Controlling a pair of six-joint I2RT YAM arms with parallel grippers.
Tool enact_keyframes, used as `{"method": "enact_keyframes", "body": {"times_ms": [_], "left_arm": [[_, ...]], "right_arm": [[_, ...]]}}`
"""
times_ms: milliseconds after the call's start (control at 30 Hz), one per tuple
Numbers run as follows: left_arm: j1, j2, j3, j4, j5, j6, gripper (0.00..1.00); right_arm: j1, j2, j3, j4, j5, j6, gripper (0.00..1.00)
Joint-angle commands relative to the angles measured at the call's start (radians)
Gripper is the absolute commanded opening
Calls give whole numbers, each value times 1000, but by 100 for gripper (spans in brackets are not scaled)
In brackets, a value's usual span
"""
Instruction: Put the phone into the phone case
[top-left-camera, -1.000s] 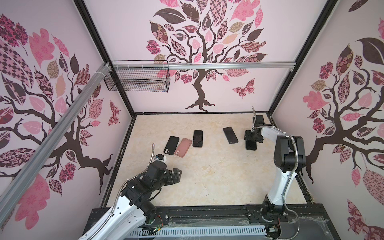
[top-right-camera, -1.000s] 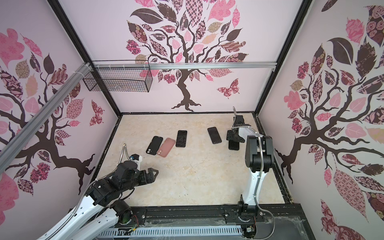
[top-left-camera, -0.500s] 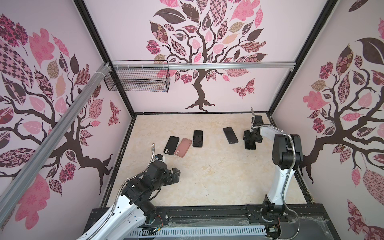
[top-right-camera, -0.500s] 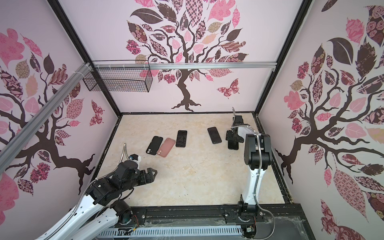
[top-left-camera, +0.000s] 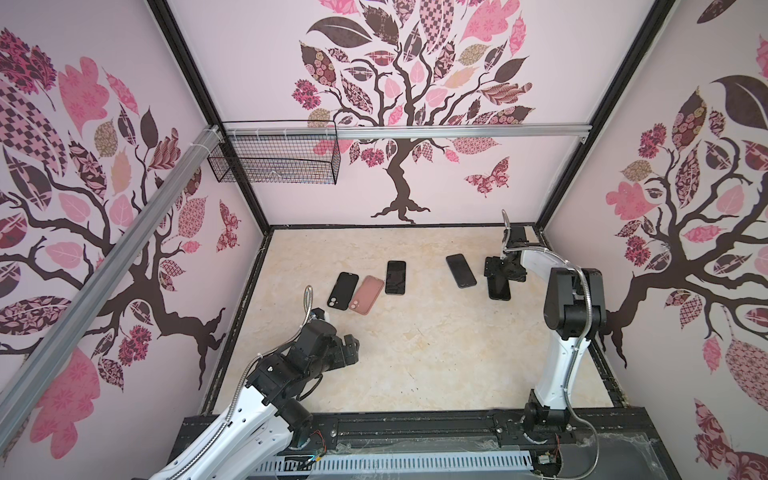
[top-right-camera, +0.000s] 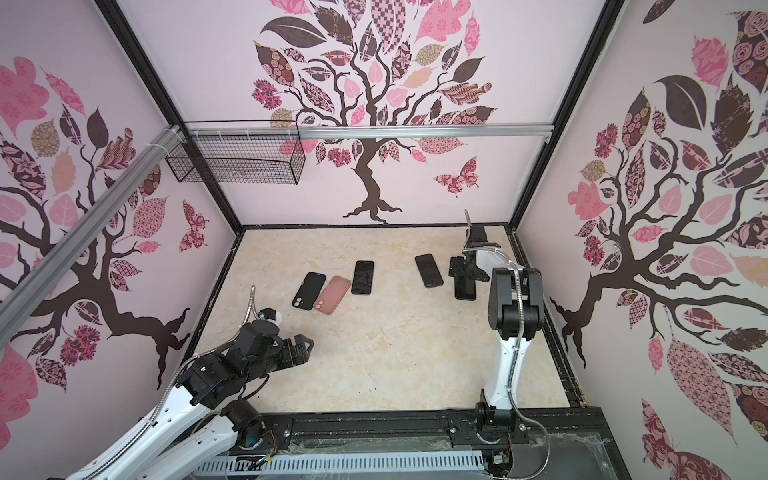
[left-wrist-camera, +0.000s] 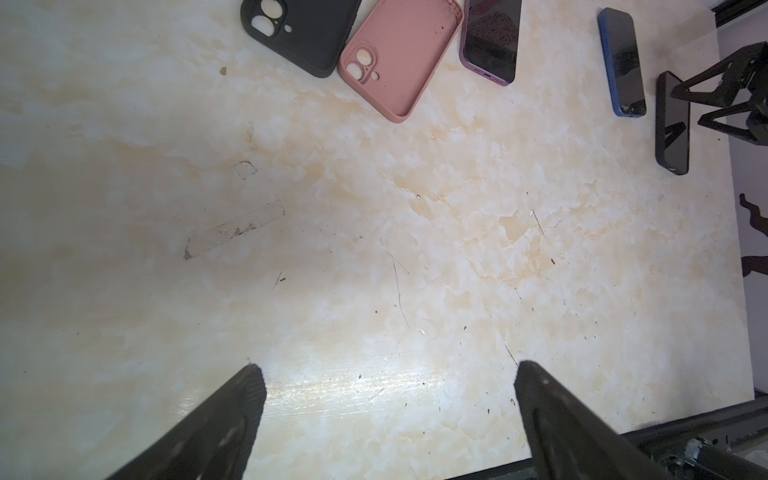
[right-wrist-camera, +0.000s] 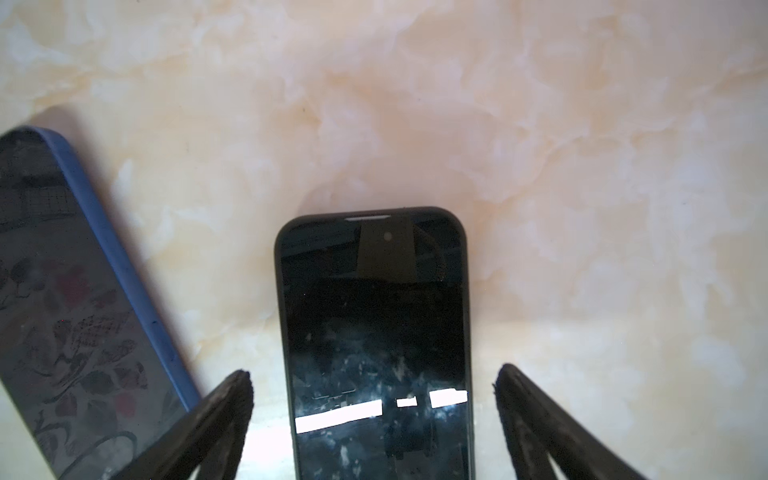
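nearest to the front, well on the near side of the pink case (top-left-camera: 366, 294), the left gripper (top-left-camera: 352, 347) hangs over a bare part of the tabletop (top-left-camera: 415, 365). in the left wrist view its jaws are spread wide with nothing between them. the pink case lies flat with its open side up and it is empty. the black case (top-left-camera: 343, 291) touches it on its left in both top views and is empty too. just right of the pink case and a little farther lies the purple phone (top-left-camera: 395, 277), screen up. well to the right of the pink case is the blue phone (top-left-camera: 460, 270), and farthest right from it the black phone (top-left-camera: 499, 287) lies flat on the tabletop. the right gripper (right-wrist-camera: 374, 374) is low over the far part of this phone. its jaws stand spread, one along each long edge with a gap on both sides, so they pinch nothing. i judge that the step in hand is the pick-up of the black phone, because no phone sits in either empty case. the next move calls for closing the jaws squarely on the long edges, lifting without tilt and carrying the phone across to an empty case. there the camera corner must match the holes before pressing, and the left gripper could hold the case down.
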Motion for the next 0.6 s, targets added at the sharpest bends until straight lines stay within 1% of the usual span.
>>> {"method": "enact_keyframes", "body": {"times_ms": [0,100,200,333,433,533,567], "left_arm": [[5,23,59,15,-33,-2,97],[6,57,74,29,-59,10,97],[5,116,104,35,-95,35,97],[7,217,155,50,-129,71,96],[13,278,175,95,-136,89,96],[24,340,195,138,-135,93,95],[30,360,203,149,-129,92,95]], "right_arm": [[1,-40,32,-61,-13,0,95],[1,-102,-7,-48,-58,19,95],[18,-222,-108,32,-82,57,95],[93,-392,-210,70,-52,56,95],[146,-498,-277,73,-72,67,94],[182,-608,-368,93,-124,93,94],[199,-644,-401,104,-115,98,93]]}}
